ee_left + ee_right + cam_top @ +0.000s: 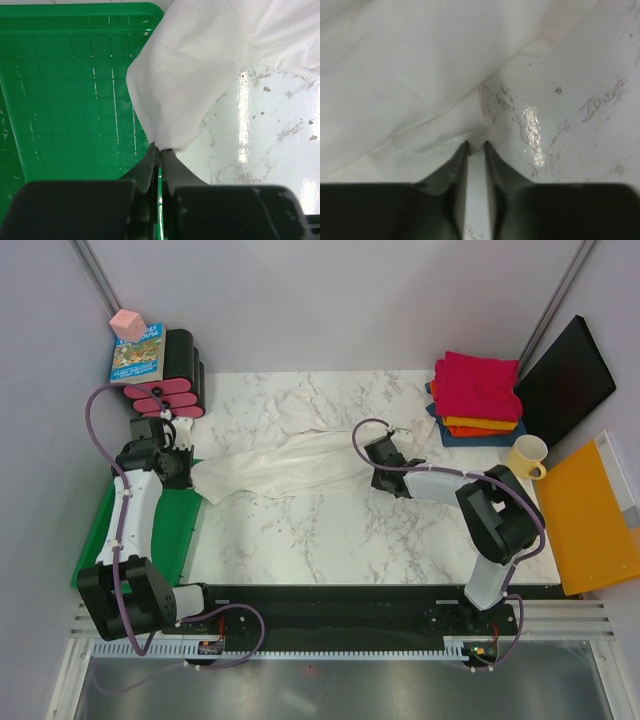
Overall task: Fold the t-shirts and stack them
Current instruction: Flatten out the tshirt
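A large off-white t-shirt [280,460] lies wrinkled and stretched across the marble table, between my two grippers. My left gripper [190,465] is shut on the shirt's left corner [200,65], pinched at the fingertips [162,148] above the edge of the green tray. My right gripper [368,468] sits low at the shirt's right edge. Its jaws [475,144] stand a narrow gap apart, with a fold of the white cloth [410,75] between their tips. Folded t-shirts are stacked at the back right: magenta [478,383] on top, orange [480,424] below it, dark blue [480,437] at the bottom.
A green tray [170,540] lies along the table's left side. A cream mug [527,455] stands in front of the stack, with a black panel [565,380] and an orange-yellow board [590,515] to the right. A book [138,353] and a black-and-pink object [175,385] sit at the back left.
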